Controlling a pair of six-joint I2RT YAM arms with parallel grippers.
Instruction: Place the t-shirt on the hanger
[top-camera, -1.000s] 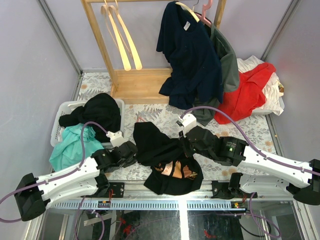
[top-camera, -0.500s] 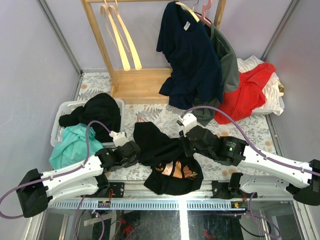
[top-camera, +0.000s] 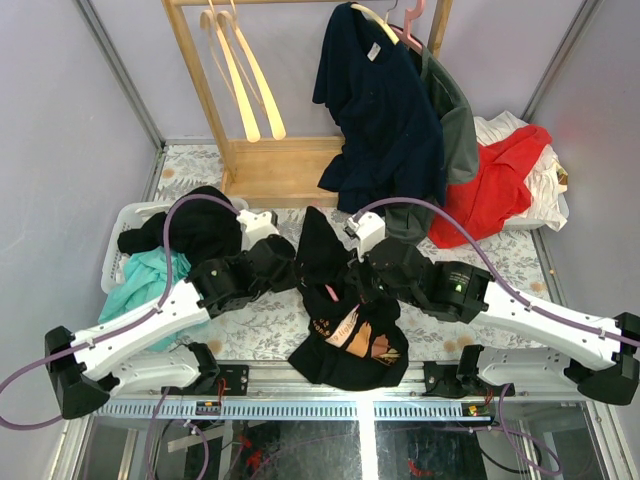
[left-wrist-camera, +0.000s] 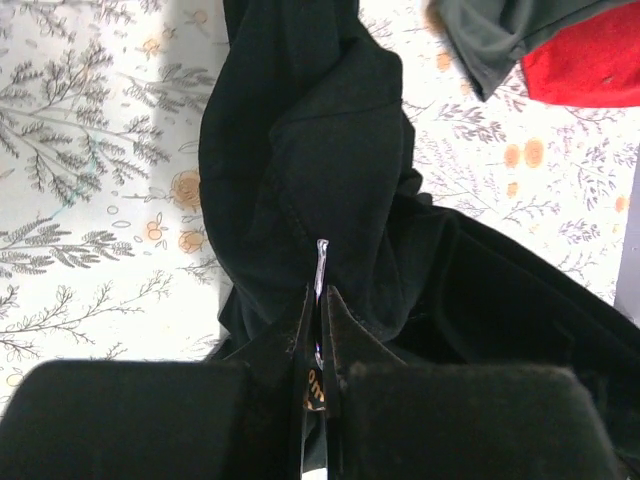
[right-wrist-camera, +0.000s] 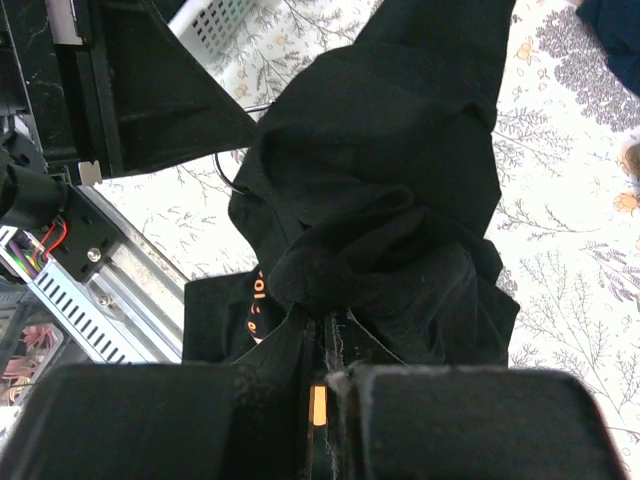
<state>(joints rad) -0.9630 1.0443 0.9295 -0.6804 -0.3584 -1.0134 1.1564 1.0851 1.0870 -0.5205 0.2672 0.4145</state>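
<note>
Pinches with left gripper (left-wrist-camera: 320, 300) the wire hook of the hanger in the black t-shirt (left-wrist-camera: 300, 150), jaws pressed together on it. Clamps with right gripper (right-wrist-camera: 325, 322) the bunched fabric just beside it, likewise closed on it. Leaves the printed lower part draped on the floral table (top-camera: 250, 325) near the front edge. Shows of the hanger (right-wrist-camera: 218, 165) only a thin wire hook and a pink part at the shirt's neck.

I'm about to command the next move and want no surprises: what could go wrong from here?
The left end effector pinches the hanger's hook and the right end effector bunched folds of the t-shirt, so a thin fold could slip free. The hanger shows only as a thin wire hook and a pink part at the shirt's neck, and the left end effector holds it by the hook. It may slide out or snag the fabric.
</note>
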